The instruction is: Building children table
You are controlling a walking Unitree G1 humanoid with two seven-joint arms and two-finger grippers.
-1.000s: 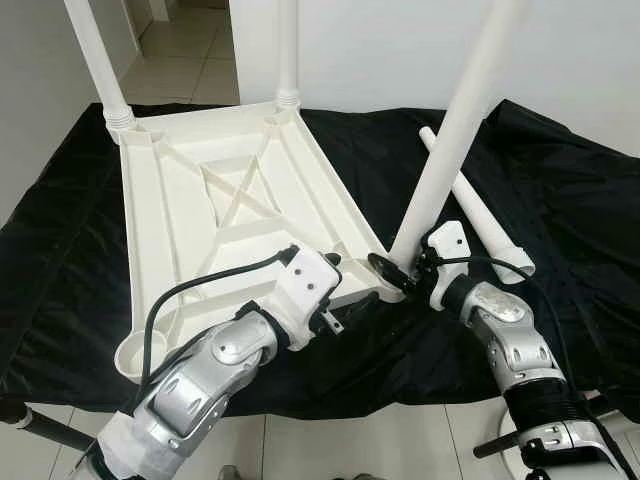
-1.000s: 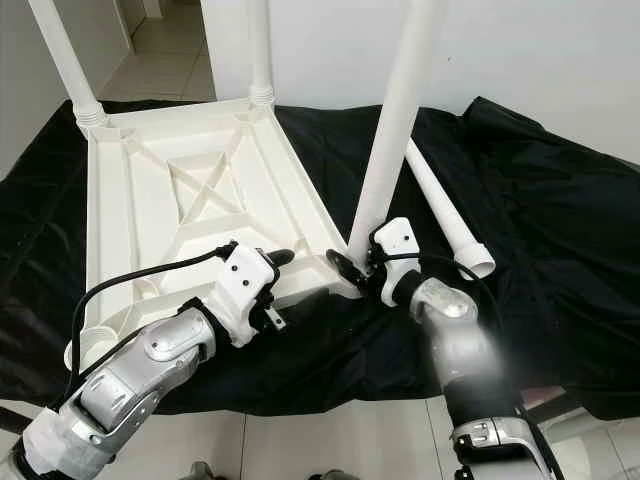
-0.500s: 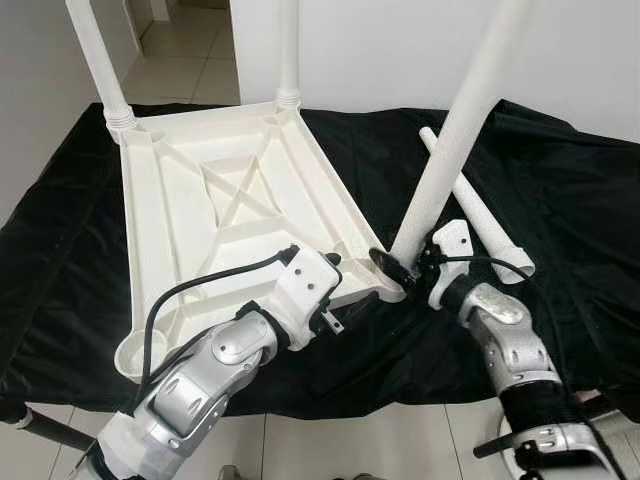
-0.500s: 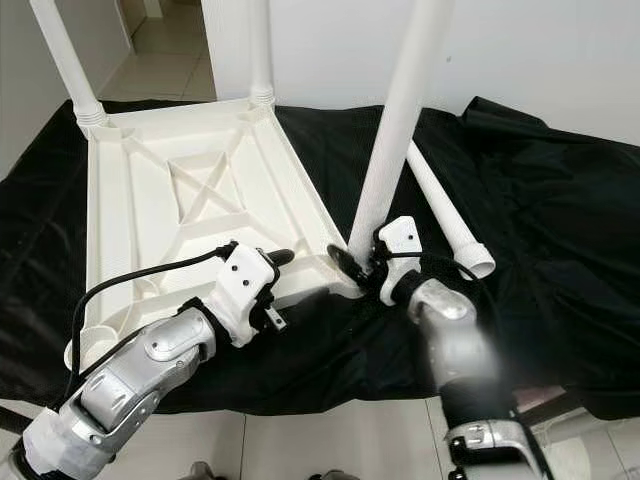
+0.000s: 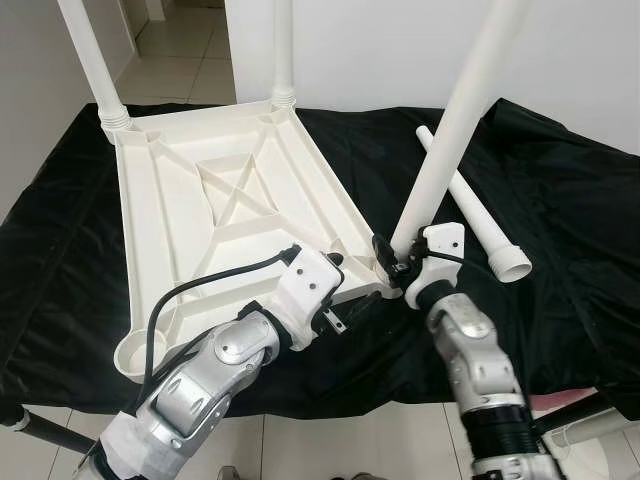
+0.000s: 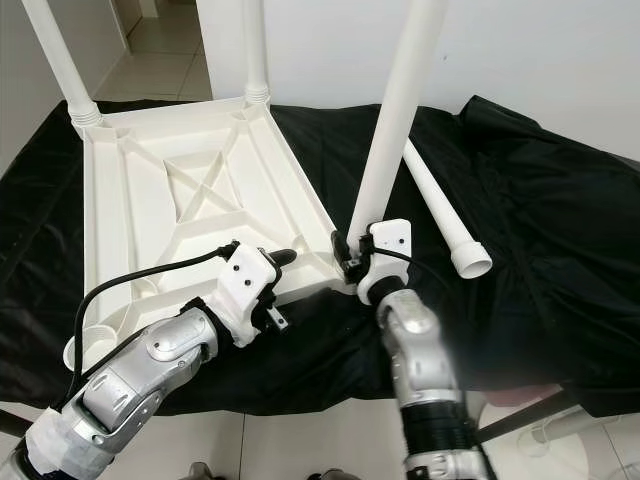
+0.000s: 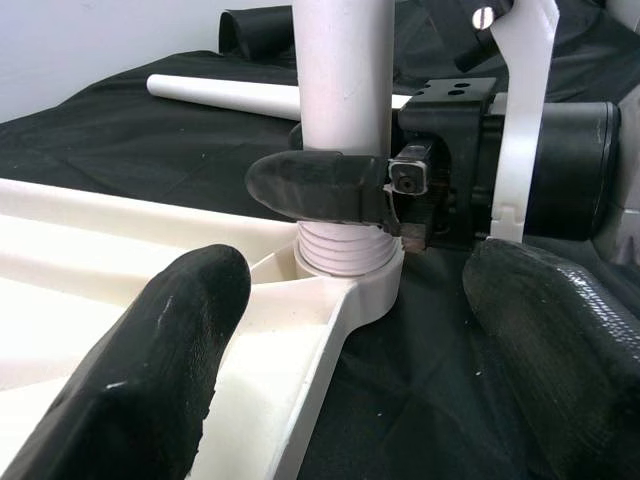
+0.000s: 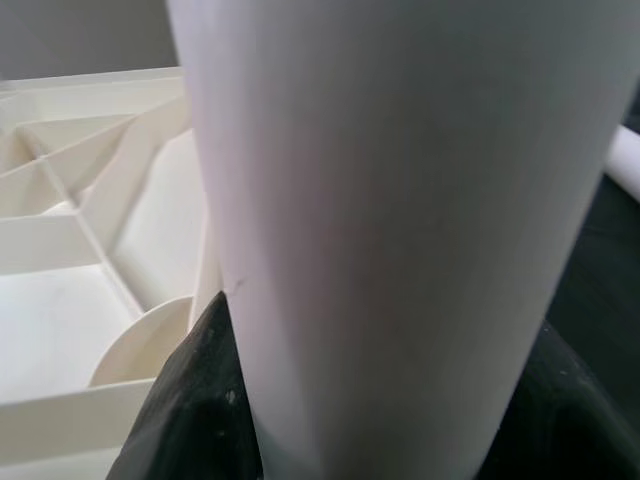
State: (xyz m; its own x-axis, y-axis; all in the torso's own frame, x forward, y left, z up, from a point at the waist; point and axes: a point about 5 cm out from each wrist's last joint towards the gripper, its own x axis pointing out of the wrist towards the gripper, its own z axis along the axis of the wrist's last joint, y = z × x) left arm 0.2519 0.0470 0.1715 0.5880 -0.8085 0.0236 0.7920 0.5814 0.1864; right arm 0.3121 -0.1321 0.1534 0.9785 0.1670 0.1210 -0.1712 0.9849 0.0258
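Up close my right gripper (image 8: 350,400) has a fat white table leg (image 8: 400,220) sitting between its two black fingers (image 8: 190,410), one pad pressed against each side of the tube, so it's clamped on pretty snug. The leg runs straight up through most of the shot. Off to one side there's the underside of the white tabletop (image 8: 70,260), ribs criss-crossing, plus a round socket (image 8: 145,345) right next to my finger. On the other side, a bit of black cloth (image 8: 610,240).
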